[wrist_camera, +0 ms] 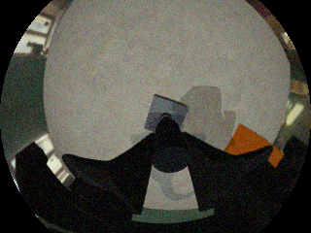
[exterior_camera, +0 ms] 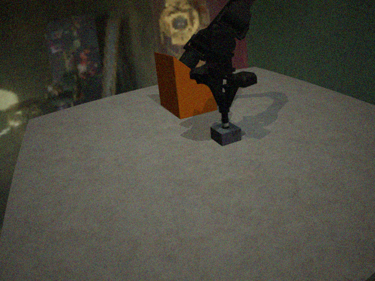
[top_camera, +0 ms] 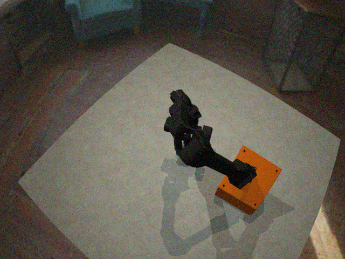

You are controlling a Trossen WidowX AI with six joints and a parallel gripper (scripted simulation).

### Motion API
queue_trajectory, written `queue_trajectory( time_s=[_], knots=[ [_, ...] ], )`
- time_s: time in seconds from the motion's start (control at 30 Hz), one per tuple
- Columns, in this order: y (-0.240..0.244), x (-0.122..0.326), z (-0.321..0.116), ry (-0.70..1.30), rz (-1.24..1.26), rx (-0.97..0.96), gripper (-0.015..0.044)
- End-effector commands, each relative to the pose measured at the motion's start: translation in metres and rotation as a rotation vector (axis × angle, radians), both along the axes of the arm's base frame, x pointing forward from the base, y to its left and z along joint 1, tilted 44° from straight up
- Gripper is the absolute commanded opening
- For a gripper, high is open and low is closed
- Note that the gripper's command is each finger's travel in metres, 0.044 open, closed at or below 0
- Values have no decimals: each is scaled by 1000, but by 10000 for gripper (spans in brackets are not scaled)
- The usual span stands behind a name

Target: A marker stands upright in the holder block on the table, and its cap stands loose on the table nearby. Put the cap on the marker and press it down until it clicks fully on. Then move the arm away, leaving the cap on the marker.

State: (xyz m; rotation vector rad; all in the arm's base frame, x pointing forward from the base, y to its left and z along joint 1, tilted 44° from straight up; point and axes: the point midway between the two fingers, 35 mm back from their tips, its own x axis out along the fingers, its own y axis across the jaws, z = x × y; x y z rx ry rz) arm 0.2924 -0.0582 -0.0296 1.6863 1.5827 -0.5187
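Pointing straight down, the tool (exterior_camera: 224, 114) grips the cap (exterior_camera: 224, 117) over the holder block (exterior_camera: 225, 133).

No legible text, label, brand, number or sign appears in any view — the pictures are dim and grainy. The orange block (top_camera: 257, 178) at the arm's foot shows only small dark dots at its corners, no lettering. The grey holder block (exterior_camera: 225, 133) carries no marking that can be read. The worktop (exterior_camera: 151, 196) bears no print. A pale round shape (exterior_camera: 179, 21) on the far wall, at 12 o'clock in the exterior view, is too blurred to tell whether it holds characters.
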Motion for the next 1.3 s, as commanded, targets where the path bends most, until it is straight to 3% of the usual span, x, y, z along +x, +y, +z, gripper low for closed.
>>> queue_trajectory(
  time_s=[0.0, 0.6, 1.13, 1.27],
  knots=[
    [5, 1, -5, 1, -3, 5, 0],
    [17, 2, -17, 0, -3, 7, 0],
    [17, 2, -16, 0, 1, 3, 420],
    [8, 2, -8, 0, 1, 2, 440]
  ],
)
